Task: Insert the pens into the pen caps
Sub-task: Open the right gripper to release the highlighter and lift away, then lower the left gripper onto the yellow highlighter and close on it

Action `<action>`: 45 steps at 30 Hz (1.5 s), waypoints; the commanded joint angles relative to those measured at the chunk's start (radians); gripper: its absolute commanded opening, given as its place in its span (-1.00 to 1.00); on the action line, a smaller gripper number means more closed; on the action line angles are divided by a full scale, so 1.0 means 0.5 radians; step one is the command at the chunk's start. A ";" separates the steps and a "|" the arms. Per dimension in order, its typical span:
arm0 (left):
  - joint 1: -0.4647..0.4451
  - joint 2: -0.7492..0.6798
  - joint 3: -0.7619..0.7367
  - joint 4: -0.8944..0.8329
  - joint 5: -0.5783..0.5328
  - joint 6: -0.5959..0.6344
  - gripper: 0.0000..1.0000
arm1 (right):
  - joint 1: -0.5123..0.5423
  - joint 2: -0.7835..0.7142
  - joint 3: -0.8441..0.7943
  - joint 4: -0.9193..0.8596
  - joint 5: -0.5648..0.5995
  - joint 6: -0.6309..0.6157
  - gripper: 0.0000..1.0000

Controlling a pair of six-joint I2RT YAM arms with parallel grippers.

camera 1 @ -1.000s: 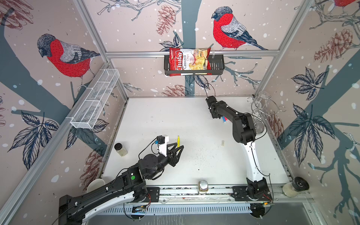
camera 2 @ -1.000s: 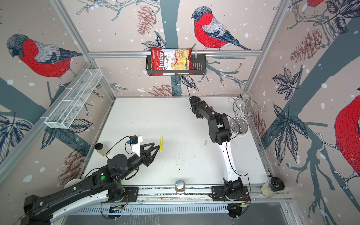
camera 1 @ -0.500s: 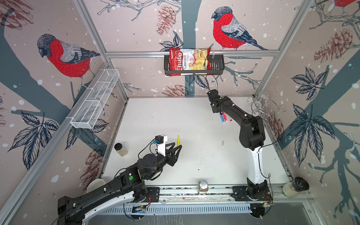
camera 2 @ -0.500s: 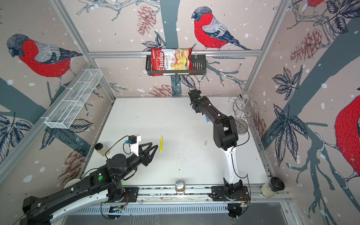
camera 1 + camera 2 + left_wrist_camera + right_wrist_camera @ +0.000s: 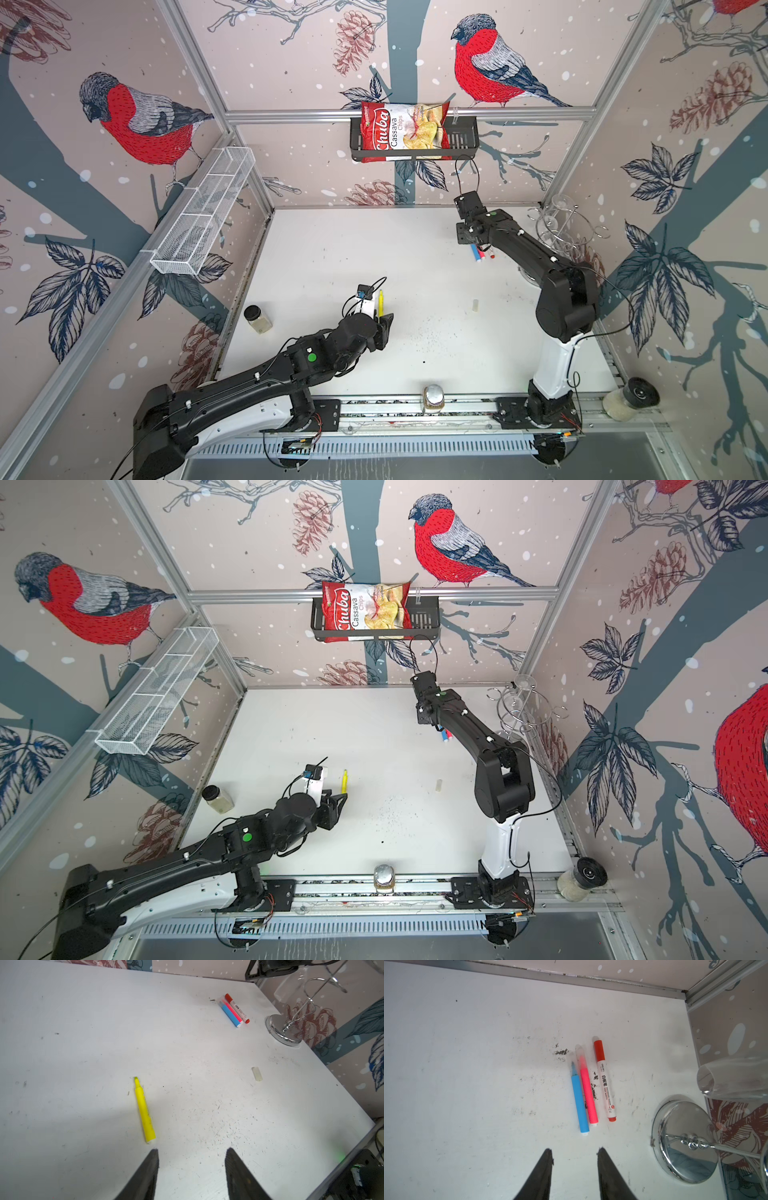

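Beside yellow pen [image 5: 144, 1111], my left hand [image 5: 191, 1150] spread partway, empty; right hand [image 5: 575, 1149] likewise, well apart; bag [image 5: 403, 129] reads Chuba Cassava Chips.

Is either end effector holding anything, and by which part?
Nothing is held: left end effector stands open near the yellow pen; right end effector open and empty.

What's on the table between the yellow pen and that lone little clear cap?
Nothing but bare, speckled tabletop lies between the yellow pen and the cap, seen in the left wrist view.
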 commanded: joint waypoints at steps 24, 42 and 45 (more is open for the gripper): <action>0.265 1.078 0.284 -0.104 0.099 -0.074 -0.04 | 0.024 -0.381 -0.500 0.309 -0.451 0.198 -0.23; 0.431 1.379 0.310 0.074 0.276 0.000 -0.21 | 0.030 -0.455 -0.714 0.414 -0.469 0.216 -0.25; 0.434 1.419 0.329 0.077 0.292 0.009 -0.24 | 0.030 -0.453 -0.734 0.422 -0.476 0.222 -0.27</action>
